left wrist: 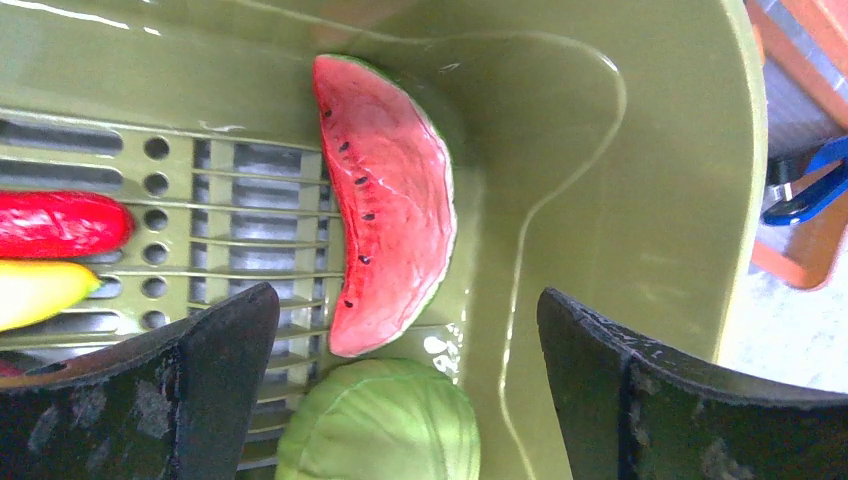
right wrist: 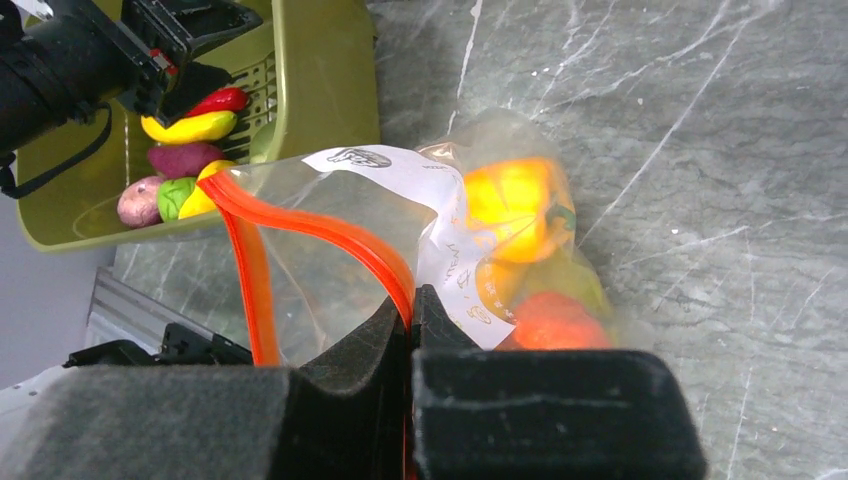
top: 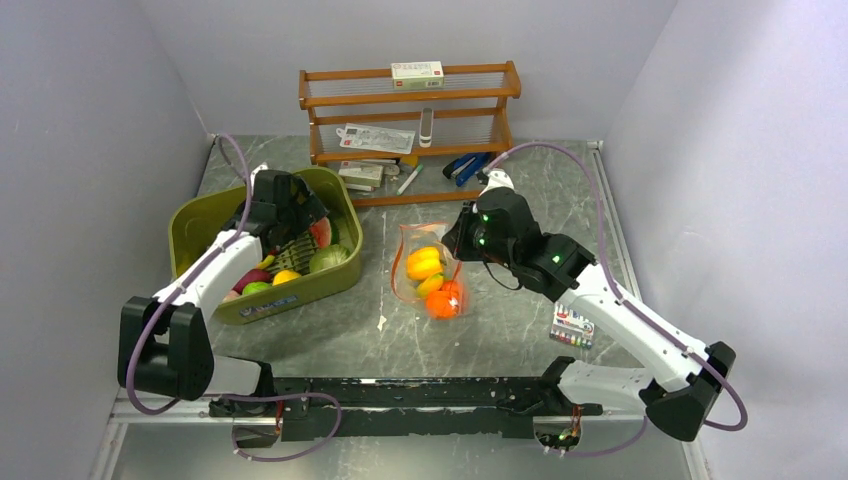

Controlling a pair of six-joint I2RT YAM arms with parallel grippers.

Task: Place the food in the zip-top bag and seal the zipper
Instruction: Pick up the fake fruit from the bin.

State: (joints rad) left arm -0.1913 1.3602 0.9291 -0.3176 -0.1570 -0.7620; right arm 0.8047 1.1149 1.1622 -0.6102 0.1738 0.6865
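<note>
**Grey marble table with a bag and a tub**

On the table the zip-top bag (top: 428,268) lies in the middle, between the two arms, with yellow and orange food (top: 424,264) inside it. The right gripper (right wrist: 412,305) is closed tight on the orange zipper (right wrist: 300,225) at the bag's mouth, and the mouth stands open. The left gripper (left wrist: 405,335) hangs inside the olive tub (top: 196,226), fingers wide apart and holding nothing, above a watermelon slice (left wrist: 390,200) and a green cabbage (left wrist: 380,425).
</note>
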